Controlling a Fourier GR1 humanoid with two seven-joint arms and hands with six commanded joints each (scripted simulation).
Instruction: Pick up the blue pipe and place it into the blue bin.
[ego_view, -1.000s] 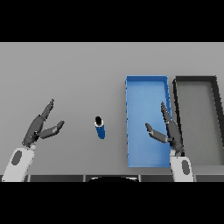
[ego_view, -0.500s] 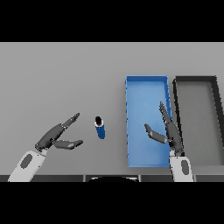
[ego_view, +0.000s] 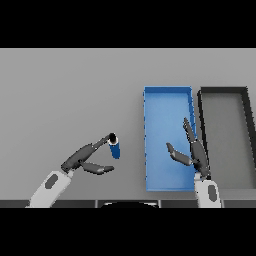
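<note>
Head view, looking down on the grey counter (ego_view: 70, 90). Blue pipe (ego_view: 114, 146) stood a little left of centre in the lower half of the frame, short and dark-topped, its open end toward the camera. It rested on the counter, outside both bins.

Left hand (ego_view: 82, 159) lay at lower left, arm coming up from the bottom edge. Its fingers (ego_view: 100, 142) stretched nearly straight toward the pipe, tips at or just touching the pipe's upper rim; contact could not be told for certain. Thumb spread below and apart, pointing right, under the pipe's level. Fingers wide, nothing clasped.

Blue bin (ego_view: 148, 140) sat right of centre, long and rectangular, its near end by the bottom edge of the scene. Just beside it on the right, a dark grey bin (ego_view: 203, 107) of similar shape, their long walls close together.

Right hand (ego_view: 193, 152) showed over the right side of the blue bin, near the wall shared with the dark bin. Fingers straight and pointing up-frame, thumb out to the left. Wide, holding nothing.
</note>
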